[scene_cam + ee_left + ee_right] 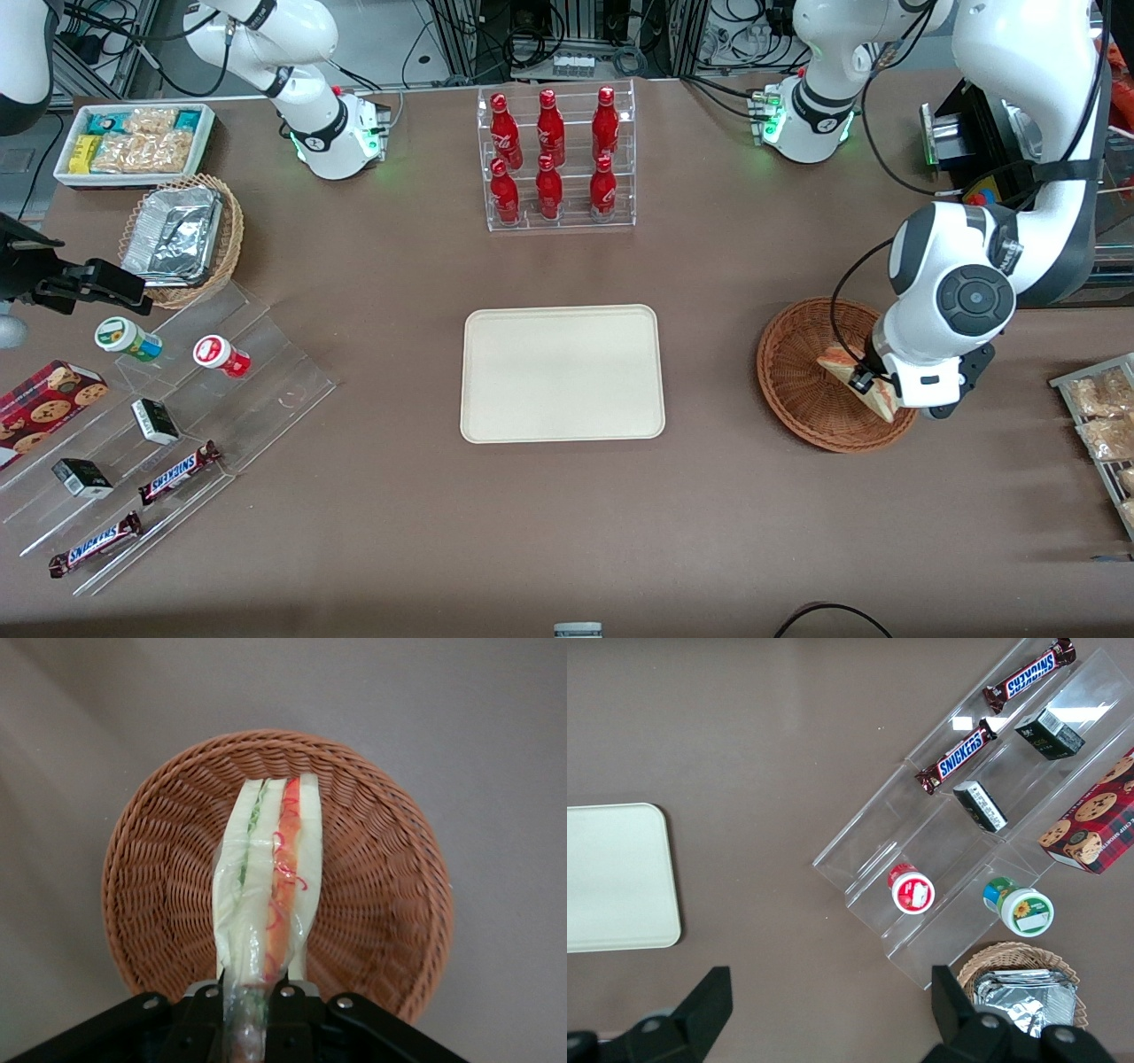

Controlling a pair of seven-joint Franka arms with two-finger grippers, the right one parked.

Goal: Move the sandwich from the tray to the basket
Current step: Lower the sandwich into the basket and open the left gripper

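Pincer [863,380], black and two-fingered, sits over the basket, closed on the gathered film at one end of a clear-wrapped sandwich [239,904] of white bread with green and orange-red filling. That sandwich hangs above a round, reddish-brown wicker basket [784,377]. Beside the basket, on the brown-grey desk [567,532], is a cream rectangular tray [563,374]. Farther from the front camera than the tray stands a clear plastic rack [560,225] of red bottles [550,128]; toward the parked arm's end lies a clear stepped shelf [275,390].
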